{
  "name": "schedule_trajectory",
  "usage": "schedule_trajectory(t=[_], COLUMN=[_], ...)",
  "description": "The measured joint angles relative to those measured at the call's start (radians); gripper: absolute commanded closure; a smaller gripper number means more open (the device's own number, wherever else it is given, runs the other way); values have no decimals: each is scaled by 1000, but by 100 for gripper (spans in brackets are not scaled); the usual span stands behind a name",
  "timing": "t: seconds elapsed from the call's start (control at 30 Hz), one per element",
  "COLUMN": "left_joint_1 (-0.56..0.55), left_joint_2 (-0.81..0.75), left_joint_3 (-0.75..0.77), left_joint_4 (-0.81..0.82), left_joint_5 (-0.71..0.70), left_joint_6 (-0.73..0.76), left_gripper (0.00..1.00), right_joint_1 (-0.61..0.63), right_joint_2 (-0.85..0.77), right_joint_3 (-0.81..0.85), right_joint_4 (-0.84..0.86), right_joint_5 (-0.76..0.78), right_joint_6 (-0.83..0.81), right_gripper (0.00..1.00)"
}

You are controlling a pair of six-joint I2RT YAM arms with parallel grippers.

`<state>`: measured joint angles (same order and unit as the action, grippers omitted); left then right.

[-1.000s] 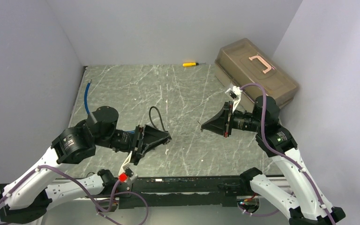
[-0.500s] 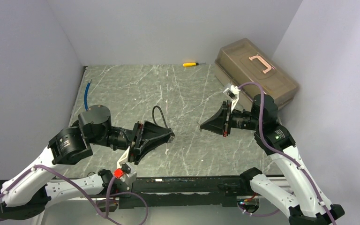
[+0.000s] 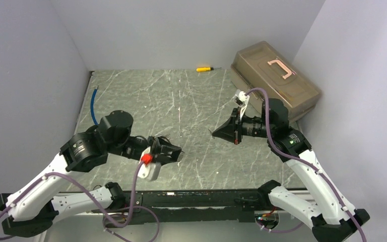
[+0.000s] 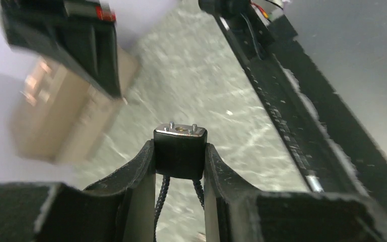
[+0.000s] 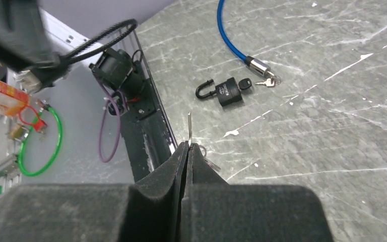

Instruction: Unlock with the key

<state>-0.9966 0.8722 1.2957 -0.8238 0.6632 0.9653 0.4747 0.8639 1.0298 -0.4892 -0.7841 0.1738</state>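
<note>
Left fingers (image 4: 148, 159) clamped on black lock body (image 4: 180, 151), held above worktop (image 3: 191, 101) near its front edge. Right fingers (image 5: 186, 154) pinched together on key (image 5: 189, 123), blade protruding, well apart from lock body

Pale grey walls (image 3: 181, 30) around a scratched, marbled grey tabletop (image 3: 191, 96)

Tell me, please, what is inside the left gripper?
The left gripper clamps a small black lock body, two metal pins on its end. Its black cable runs down between the fingers, where the rest is covered. A keyhole shows.
</note>
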Motion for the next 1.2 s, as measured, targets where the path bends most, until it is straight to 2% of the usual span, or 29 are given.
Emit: schedule_trajectory(t=[0.07,0.17,0.23,0.33,0.47,0.53,0.73,0.9,1.2], left_joint_1=[76,249,343,443,461,463,459,459,459], left_joint_2=[15,55,103,254,437,464,419,361,359], left_joint_3=[-16,-33,-29,24,51,51,42,-58,-131], left_joint_4=[-36,-135,-221,-460,-601,-632,-661,-662,-621], left_joint_5=[51,163,240,364,447,465,537,626,711], left_joint_6=[-81,-153,-153,-85,-90,-98,-249,-309,-430], left_gripper=[100,100,100,100,100,100,100,100,100], right_joint_1=[37,134,210,351,498,564,760,905,1025], right_joint_2=[8,29,38,53,96,119,196,283,403], right_joint_3=[8,46,67,99,137,148,229,332,447], right_joint_4=[-18,-64,-92,-145,-220,-255,-356,-402,-446], right_joint_5=[42,148,221,363,519,600,789,888,961], right_joint_6=[-31,-90,-130,-192,-252,-278,-344,-389,-476], right_gripper=[100,100,100,100,100,100,100,100,100])
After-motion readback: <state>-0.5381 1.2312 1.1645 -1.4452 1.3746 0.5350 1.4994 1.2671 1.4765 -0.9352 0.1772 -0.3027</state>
